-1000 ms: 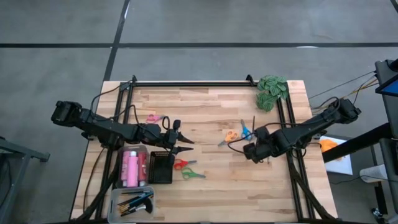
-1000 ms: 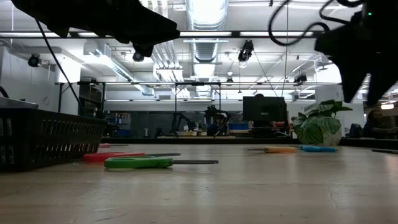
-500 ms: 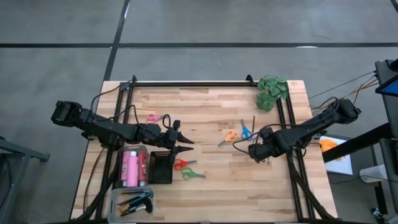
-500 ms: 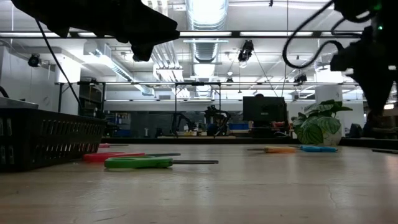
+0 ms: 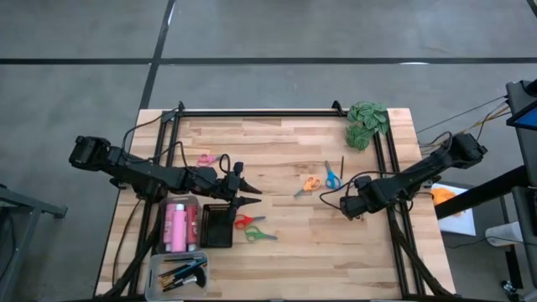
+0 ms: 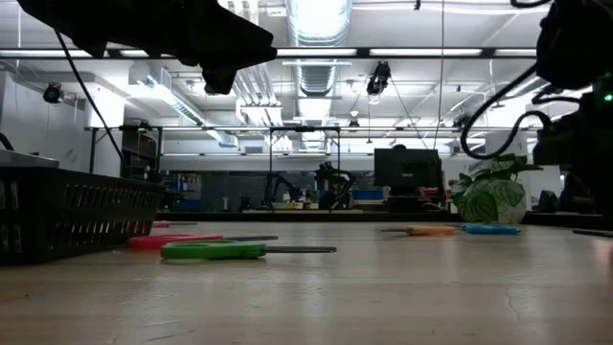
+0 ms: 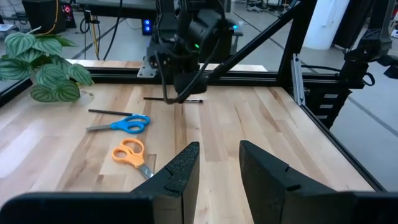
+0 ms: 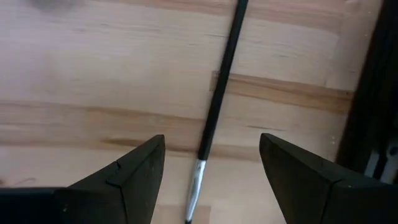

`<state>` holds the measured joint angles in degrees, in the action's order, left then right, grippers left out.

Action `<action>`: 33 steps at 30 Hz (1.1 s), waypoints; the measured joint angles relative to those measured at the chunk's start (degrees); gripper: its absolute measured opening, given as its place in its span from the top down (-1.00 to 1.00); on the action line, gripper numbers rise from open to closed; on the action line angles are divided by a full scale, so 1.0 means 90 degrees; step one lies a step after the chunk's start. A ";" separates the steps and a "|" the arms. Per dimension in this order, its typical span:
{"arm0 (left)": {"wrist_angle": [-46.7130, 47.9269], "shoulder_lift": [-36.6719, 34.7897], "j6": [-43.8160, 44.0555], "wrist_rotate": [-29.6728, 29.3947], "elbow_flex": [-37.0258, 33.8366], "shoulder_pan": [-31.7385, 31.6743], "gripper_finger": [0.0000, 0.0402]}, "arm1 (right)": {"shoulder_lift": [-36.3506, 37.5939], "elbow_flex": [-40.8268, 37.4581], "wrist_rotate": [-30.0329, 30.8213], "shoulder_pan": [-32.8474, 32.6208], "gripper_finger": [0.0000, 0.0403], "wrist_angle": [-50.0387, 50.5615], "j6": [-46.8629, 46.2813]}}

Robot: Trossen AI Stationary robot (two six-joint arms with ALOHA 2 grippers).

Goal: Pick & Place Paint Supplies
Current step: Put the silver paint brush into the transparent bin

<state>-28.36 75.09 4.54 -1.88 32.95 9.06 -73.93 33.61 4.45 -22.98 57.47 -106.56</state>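
My left gripper (image 5: 252, 195) (image 7: 217, 155) hovers open beside the black mesh basket (image 5: 216, 226). Red scissors (image 5: 243, 221) and green scissors (image 5: 261, 236) lie flat just past the basket, and pink scissors (image 5: 207, 158) farther back. Orange scissors (image 5: 310, 183) (image 7: 129, 152), blue scissors (image 5: 331, 176) (image 7: 124, 123) and a thin dark brush (image 5: 341, 166) lie mid-table. My right gripper (image 5: 349, 206) (image 8: 211, 140) is open above a second dark brush (image 8: 221, 93) (image 7: 174, 98). That brush lies flat on the wood in line with the gap between the fingers, untouched.
A clear bin of pink bottles (image 5: 178, 225) and a clear bin of brushes (image 5: 180, 273) stand left of the basket. A green leafy clump (image 5: 367, 122) sits at the far right corner. Black frame rails (image 5: 388, 168) run along the table's sides and far edge.
My right gripper has drifted toward the table's right edge, staying open. The left arm and all objects have kept still.
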 joint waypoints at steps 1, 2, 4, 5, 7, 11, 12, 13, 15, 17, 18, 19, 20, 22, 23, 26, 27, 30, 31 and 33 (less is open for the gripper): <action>0.0000 0.0000 -0.0001 0.0001 0.0000 0.0000 0.43 | 0.0000 -0.0069 0.0000 0.0000 -0.29 -0.0063 0.0000; 0.0000 0.0000 0.0001 0.0000 0.0000 0.0000 0.43 | 0.0000 -0.0148 -0.0002 0.0000 -0.29 -0.0135 0.0000; -0.0001 0.0000 0.0000 0.0001 0.0000 0.0000 0.43 | 0.0000 -0.0264 -0.0002 0.0000 -0.29 -0.0193 -0.0013; -0.0001 0.0000 -0.0001 0.0001 -0.0002 0.0000 0.43 | 0.0000 -0.0305 -0.0002 0.0000 -0.29 -0.0204 -0.0073; -0.0002 0.0000 0.0000 0.0001 -0.0002 0.0000 0.43 | 0.0012 -0.0344 0.0000 0.0000 -0.29 -0.0261 -0.0172; -0.0002 0.0000 -0.0001 0.0001 -0.0002 0.0000 0.43 | 0.0017 -0.0365 0.0002 0.0000 -0.29 -0.0341 -0.0211; 0.0000 0.0000 -0.0001 0.0001 -0.0002 0.0000 0.43 | 0.0017 -0.0367 0.0002 0.0000 -0.29 -0.0369 -0.0212; -0.0002 0.0000 -0.0001 0.0001 -0.0002 0.0000 0.43 | 0.0014 -0.0369 0.0002 0.0000 -0.29 -0.0391 -0.0214; -0.0002 0.0000 -0.0001 0.0001 -0.0002 0.0000 0.43 | 0.0010 -0.0367 0.0002 0.0000 -0.29 -0.0410 -0.0214; -0.0002 0.0000 -0.0001 0.0001 -0.0002 0.0000 0.43 | 0.0010 -0.0367 0.0002 0.0000 -0.29 -0.0436 -0.0214; -0.0002 0.0000 -0.0001 0.0001 -0.0002 0.0000 0.43 | 0.0010 -0.0369 0.0002 0.0000 -0.29 -0.0452 -0.0214; -0.0002 0.0000 -0.0001 0.0001 -0.0002 0.0000 0.43 | 0.0010 -0.0369 0.0005 0.0000 -0.29 -0.0471 -0.0214; -0.0001 0.0000 -0.0001 0.0001 -0.0002 0.0000 0.43 | 0.0008 -0.0369 0.0005 0.0000 -0.29 -0.0492 -0.0214; -0.0002 0.0000 -0.0001 0.0001 -0.0002 0.0000 0.43 | 0.0007 -0.0369 0.0011 0.0000 -0.28 -0.0536 -0.0214; -0.0002 0.0000 -0.0001 0.0001 -0.0002 0.0000 0.43 | 0.0007 -0.0369 0.0019 0.0000 -0.27 -0.0557 -0.0214; -0.0002 0.0000 -0.0001 0.0001 -0.0002 0.0000 0.43 | 0.0007 -0.0374 0.0027 0.0000 -0.13 -0.0643 -0.0214; 0.0000 0.0000 -0.0001 0.0001 -0.0002 0.0000 0.43 | 0.0007 -0.0387 0.0029 0.0000 -0.07 -0.0683 -0.0212; -0.0001 0.0000 -0.0001 0.0001 -0.0002 0.0000 0.43 | 0.0010 -0.0434 0.0053 0.0001 0.14 -0.0821 -0.0206; -0.0002 0.0000 -0.0001 -0.0001 -0.0002 0.0000 0.43 | 0.0011 -0.0457 0.0063 0.0002 0.21 -0.0873 -0.0192; 0.0000 0.0000 -0.0001 0.0001 -0.0002 0.0000 0.43 | 0.0013 -0.0514 0.0068 0.0002 0.34 -0.0957 -0.0187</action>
<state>-28.36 75.09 4.54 -1.87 32.93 9.06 -73.82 28.98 5.06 -22.96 48.86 -108.25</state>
